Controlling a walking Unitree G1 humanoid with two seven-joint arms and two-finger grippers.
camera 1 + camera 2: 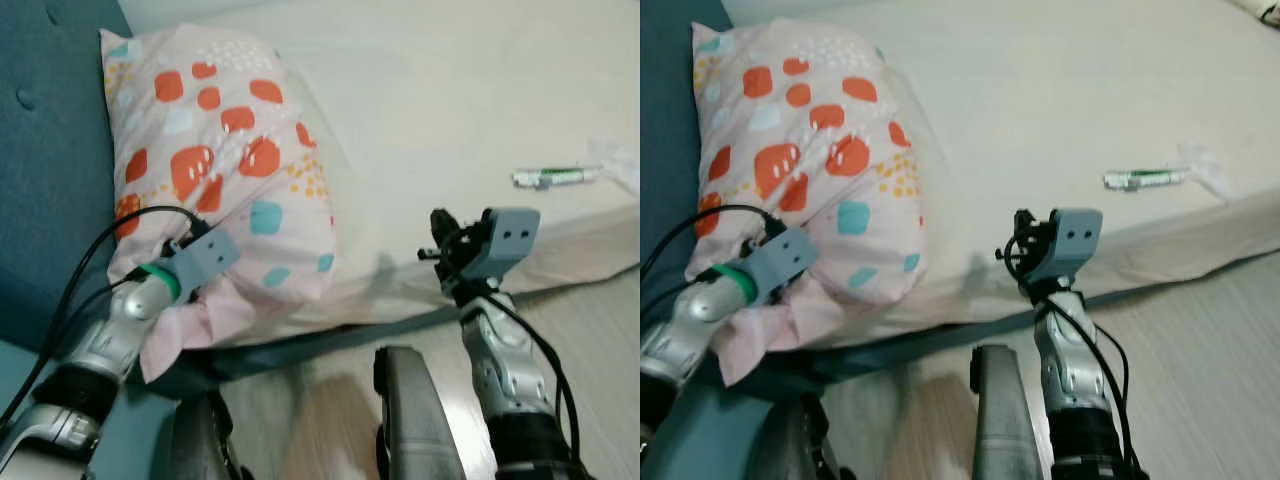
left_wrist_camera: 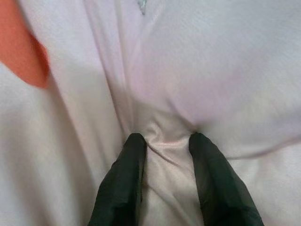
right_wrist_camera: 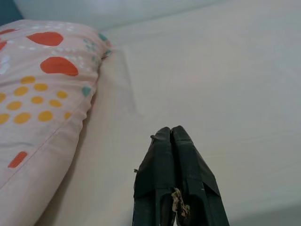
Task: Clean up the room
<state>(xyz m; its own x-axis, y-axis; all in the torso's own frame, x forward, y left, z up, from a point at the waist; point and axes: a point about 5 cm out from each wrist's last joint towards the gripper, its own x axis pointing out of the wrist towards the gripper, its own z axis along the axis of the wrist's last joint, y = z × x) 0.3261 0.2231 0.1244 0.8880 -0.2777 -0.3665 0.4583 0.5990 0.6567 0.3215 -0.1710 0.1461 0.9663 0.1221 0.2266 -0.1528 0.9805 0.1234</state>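
Observation:
A pink pillow (image 1: 215, 170) with orange, teal and yellow spots lies at the head of a cream bed (image 1: 450, 120), against a teal headboard (image 1: 45, 150). My left gripper (image 2: 164, 146) is shut on a fold of the pillow's (image 2: 197, 70) cloth at its near corner. My right gripper (image 3: 171, 136) is shut on nothing and hovers over the sheet near the bed's front edge, to the right of the pillow (image 3: 42, 94). A small white and green tube (image 1: 555, 177) lies on the bed to the far right.
A crumpled white wrapper (image 1: 620, 165) lies beside the tube at the bed's right edge. Wood floor (image 1: 600, 330) runs along the bed's near side. My own legs (image 1: 415, 410) stand close against the bed frame.

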